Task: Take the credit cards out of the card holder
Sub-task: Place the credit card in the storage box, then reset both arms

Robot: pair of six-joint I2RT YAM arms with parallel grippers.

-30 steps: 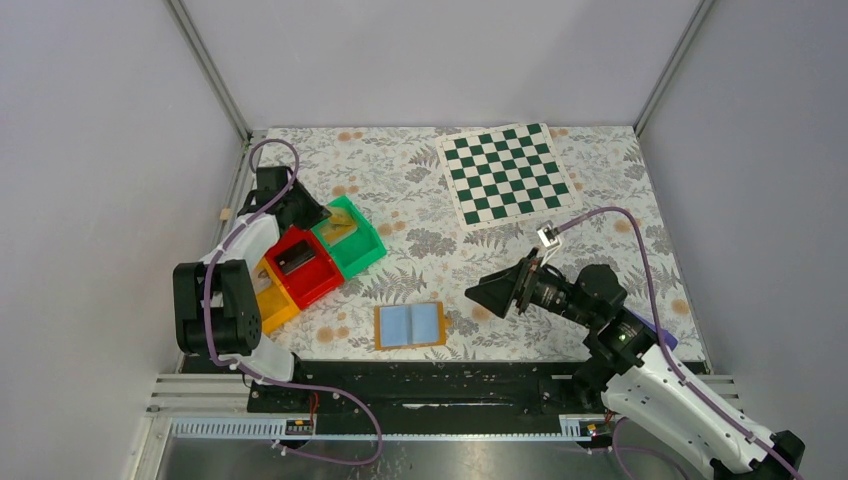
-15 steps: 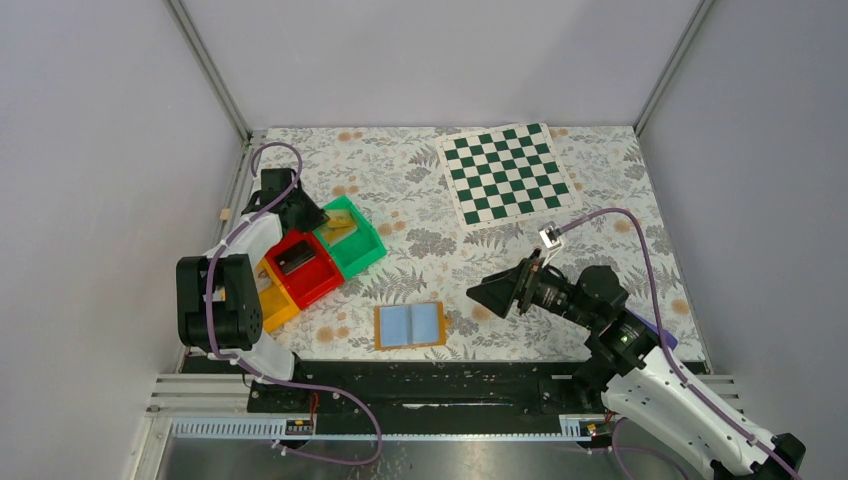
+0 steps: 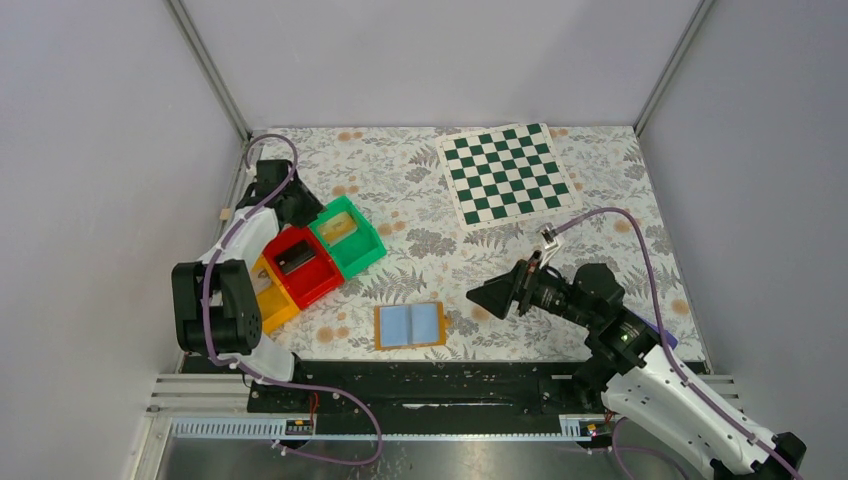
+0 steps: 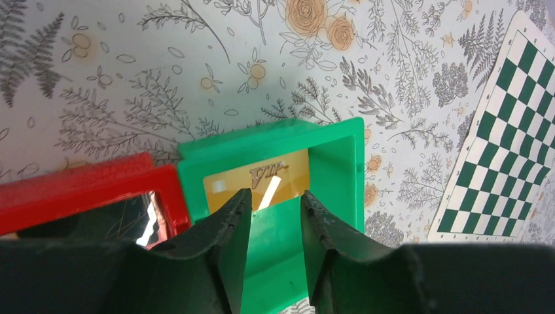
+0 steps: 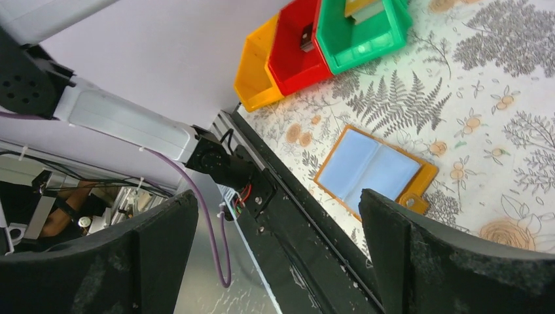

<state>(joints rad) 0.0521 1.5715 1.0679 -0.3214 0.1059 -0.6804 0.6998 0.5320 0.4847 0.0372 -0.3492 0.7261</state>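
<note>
Since left jaws parted, gold card (image 4: 256,185) loose in bin (image 4: 337,170), right jaws wide, empty.

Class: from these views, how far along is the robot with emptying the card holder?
Done: the card holder lies open, its pale-blue inside showing no cards. A gold card lies in the green bin, and a dark card in the red bin.
In hand: the left hand hovers over the green bin, jaws parted, empty. The right hand hangs wide open.
Left: probably nothing, though the pockets cannot be fully checked.
</note>
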